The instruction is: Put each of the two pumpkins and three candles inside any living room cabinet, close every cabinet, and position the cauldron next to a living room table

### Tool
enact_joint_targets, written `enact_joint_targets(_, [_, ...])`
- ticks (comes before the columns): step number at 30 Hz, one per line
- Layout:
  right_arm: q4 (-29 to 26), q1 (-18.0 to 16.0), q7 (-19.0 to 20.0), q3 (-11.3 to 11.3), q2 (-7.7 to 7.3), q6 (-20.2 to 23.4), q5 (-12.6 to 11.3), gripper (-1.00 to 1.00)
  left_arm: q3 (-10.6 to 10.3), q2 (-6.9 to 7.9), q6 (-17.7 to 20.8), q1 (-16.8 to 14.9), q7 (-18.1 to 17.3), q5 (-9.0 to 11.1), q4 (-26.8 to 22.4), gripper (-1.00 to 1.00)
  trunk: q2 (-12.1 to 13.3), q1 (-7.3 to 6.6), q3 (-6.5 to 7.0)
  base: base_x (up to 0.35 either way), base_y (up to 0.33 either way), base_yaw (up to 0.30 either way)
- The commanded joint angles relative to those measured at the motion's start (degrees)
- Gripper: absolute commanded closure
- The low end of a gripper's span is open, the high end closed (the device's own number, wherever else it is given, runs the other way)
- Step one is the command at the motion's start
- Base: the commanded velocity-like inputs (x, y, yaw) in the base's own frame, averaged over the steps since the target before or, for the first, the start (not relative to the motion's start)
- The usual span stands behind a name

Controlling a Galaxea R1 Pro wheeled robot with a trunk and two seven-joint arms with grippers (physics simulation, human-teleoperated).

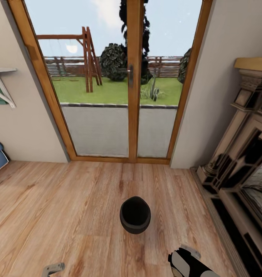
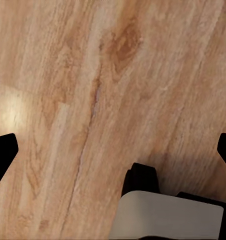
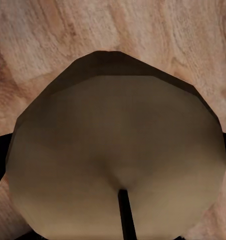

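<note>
Candle (image 3: pixel 117 160) is sitting clamped in right jaws, left jaws gaping empty; cabinet delivery pending, cauldron (image 1: pixel 135 214) is waiting on floor (image 1: pixel 69 215).

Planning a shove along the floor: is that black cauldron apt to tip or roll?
Probably neither. The cauldron looks squat and wide-mouthed, standing upright on the plank floor, so it should slide. Its rounded sides could slip off a gripper. It looks rigid; weight can't be judged.
</note>
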Motion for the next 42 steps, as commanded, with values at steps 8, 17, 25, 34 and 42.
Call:
enact_joint_targets(8, [0.01, 0.04, 0.33, 0.48, 0.08, -3.01, -0.48, 1.00, -0.23, 0.00, -0.01, 0.00, 0.00, -0.04, 0.00, -1.00, 3.22, -1.76, 1.44, 0.000, 0.000, 0.000])
enact_joint_targets(17, [0.01, 0.04, 0.30, 3.89, 0.11, -3.07, -0.56, 1.00, -0.23, 0.00, -0.01, 0.00, 0.00, -0.04, 0.00, -1.00, 6.83, -3.74, 3.53, 0.000, 0.000, 0.156])
enact_joint_targets(25, [0.00, 0.04, 0.29, 4.03, 0.11, -3.07, -0.57, 1.00, -0.23, -0.34, -0.01, 0.00, 0.00, -0.06, -0.01, -1.00, 10.04, -5.50, 5.53, 0.000, 0.000, 0.205])
enact_joint_targets(34, [-0.07, 0.04, 0.37, 4.04, 0.10, -3.07, -0.65, 1.00, -1.63, -0.99, -0.09, 0.00, 0.07, -0.70, 0.00, -1.00, 13.65, -7.47, 7.78, 0.000, 0.000, 0.207])
enact_joint_targets(42, [-0.05, 0.04, 0.38, 4.04, 0.08, -3.07, -0.66, 1.00, -1.90, -0.97, -0.10, 0.00, 0.09, -0.74, 0.00, -1.00, 16.86, -9.23, 9.77, 0.000, 0.000, 0.205])
